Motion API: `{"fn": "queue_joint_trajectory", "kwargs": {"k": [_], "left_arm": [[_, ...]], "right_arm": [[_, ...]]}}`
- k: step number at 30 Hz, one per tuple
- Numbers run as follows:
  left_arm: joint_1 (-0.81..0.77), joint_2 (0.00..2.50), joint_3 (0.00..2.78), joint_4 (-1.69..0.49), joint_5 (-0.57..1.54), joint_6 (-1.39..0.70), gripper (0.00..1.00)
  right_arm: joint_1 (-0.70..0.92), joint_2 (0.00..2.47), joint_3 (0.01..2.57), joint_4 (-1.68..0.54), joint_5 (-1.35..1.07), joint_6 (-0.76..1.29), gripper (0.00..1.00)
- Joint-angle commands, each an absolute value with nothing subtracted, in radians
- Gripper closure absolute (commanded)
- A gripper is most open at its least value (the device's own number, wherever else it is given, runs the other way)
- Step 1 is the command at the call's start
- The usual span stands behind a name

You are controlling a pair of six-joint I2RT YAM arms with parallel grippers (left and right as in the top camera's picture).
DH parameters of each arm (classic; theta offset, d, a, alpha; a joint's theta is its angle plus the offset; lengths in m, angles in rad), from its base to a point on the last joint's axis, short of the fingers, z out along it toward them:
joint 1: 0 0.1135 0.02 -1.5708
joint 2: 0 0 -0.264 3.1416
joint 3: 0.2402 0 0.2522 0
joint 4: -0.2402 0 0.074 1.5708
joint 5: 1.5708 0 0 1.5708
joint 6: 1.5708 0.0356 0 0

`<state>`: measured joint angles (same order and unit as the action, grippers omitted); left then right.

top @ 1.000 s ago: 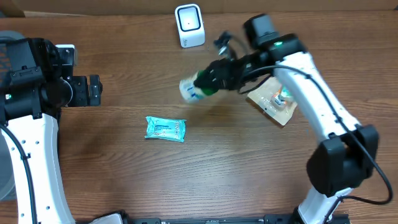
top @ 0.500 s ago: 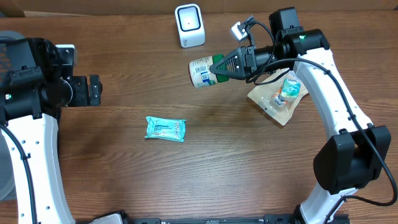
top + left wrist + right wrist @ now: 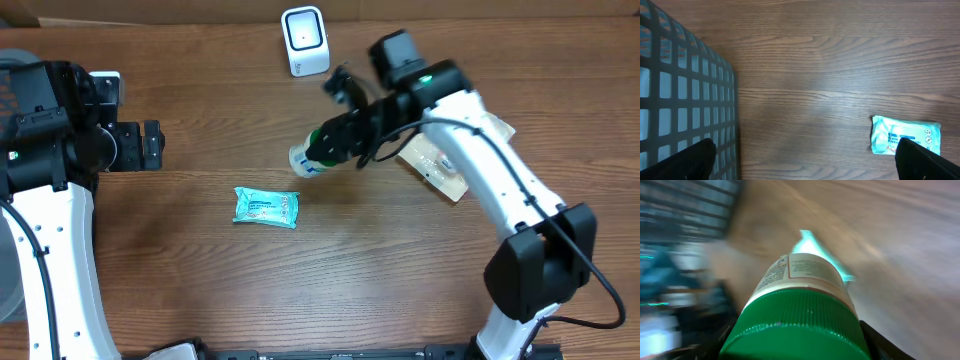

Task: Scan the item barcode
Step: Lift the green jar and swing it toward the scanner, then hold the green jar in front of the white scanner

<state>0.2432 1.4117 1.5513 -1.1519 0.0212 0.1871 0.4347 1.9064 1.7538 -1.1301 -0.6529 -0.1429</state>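
Right now your right gripper (image 3: 338, 140) is clamped on the bottle (image 3: 304, 160) at its green cap (image 3: 800, 325). It carries the bottle in the air over the middle of the worktop (image 3: 380, 280), with the scanner (image 3: 304, 40) at the bottle's 12 o'clock and the wipes (image 3: 266, 208) at its 7 o'clock. Your left gripper (image 3: 150, 145) hangs wide open and empty at the worktop's 9 o'clock.

Treat the bottle as rigid plastic, probably light, with a smooth label (image 3: 800, 270) that could slip under the fingers. The cap end looks like the sound place to hold, since it leaves the label bare for reading.

The long axis runs from 2 o'clock to 8 o'clock, base toward 8. You cannot pick out a barcode in either view, so expect to roll the bottle until 1 printed face meets the scanner.
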Motion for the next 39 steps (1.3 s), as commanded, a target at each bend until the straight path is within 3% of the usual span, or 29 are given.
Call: {"fn": "queue_joint_trajectory", "kwargs": {"k": [1, 6, 13, 22, 27, 34, 39], "left_arm": [[0.249, 1.401, 1.569, -1.148, 0.018, 0.202, 0.01], [0.249, 1.401, 1.569, -1.148, 0.019, 0.202, 0.0], [0.249, 1.401, 1.569, -1.148, 0.019, 0.202, 0.0], [0.249, 1.401, 1.569, -1.148, 0.019, 0.202, 0.0], [0.249, 1.401, 1.569, -1.148, 0.019, 0.202, 0.0], [0.249, 1.401, 1.569, -1.148, 0.018, 0.202, 0.0], [0.248, 1.401, 1.569, -1.148, 0.019, 0.202, 0.0]], "right_arm": [[0.523, 1.876, 1.763, -1.042, -0.147, -0.132, 0.68], [0.575, 1.876, 1.705, -0.793, 0.163, -0.175, 0.67], [0.551, 1.953, 1.674, -0.371, 0.213, -0.589, 0.68], [0.532, 2.168, 1.675, 0.192, 0.373, -0.874, 0.67], [0.503, 2.284, 1.678, 0.472, 0.376, -0.931, 0.67], [0.487, 2.369, 1.685, 0.583, 0.313, -1.156, 0.68], [0.487, 2.383, 1.697, 0.598, 0.293, -1.21, 0.68]]}}
